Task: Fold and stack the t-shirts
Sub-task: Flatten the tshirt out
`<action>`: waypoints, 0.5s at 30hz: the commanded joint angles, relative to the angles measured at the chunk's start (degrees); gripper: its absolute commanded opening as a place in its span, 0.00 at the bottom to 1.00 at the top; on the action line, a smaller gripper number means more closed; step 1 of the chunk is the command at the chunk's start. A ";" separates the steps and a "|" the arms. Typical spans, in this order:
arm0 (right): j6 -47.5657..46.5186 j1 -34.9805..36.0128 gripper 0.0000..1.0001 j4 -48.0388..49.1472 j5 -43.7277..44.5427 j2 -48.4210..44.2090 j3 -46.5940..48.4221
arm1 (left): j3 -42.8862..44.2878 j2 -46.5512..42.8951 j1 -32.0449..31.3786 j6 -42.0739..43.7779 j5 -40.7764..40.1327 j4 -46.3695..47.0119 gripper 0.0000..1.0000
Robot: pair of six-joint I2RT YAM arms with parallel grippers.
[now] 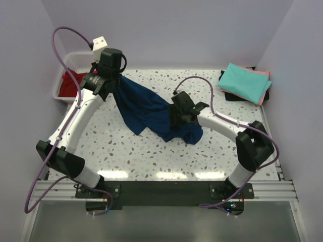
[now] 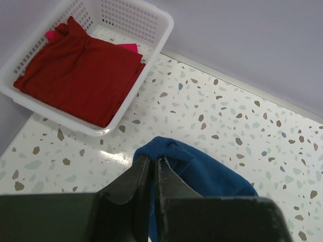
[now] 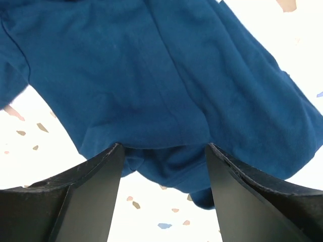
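L gripper (image 2: 151, 164) up at far left, pinched shut on navy tee (image 1: 146, 108) corner; tee drapes down to mid table (image 1: 151, 156). R gripper (image 3: 164, 148) low over tee's other end, jaws wide apart.

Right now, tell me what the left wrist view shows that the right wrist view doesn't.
Left wrist only: a white basket holding a red t-shirt, and the left gripper shut on a fold of the navy t-shirt. Right wrist only: the right gripper, jaws wide open, over a broad spread of that shirt. Both: the navy t-shirt and the speckled table.
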 commanded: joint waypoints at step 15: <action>8.43 -0.42 0.64 3.49 0.82 -1.26 -2.10 | 0.69 1.27 1.41 0.88 1.15 0.49 0.00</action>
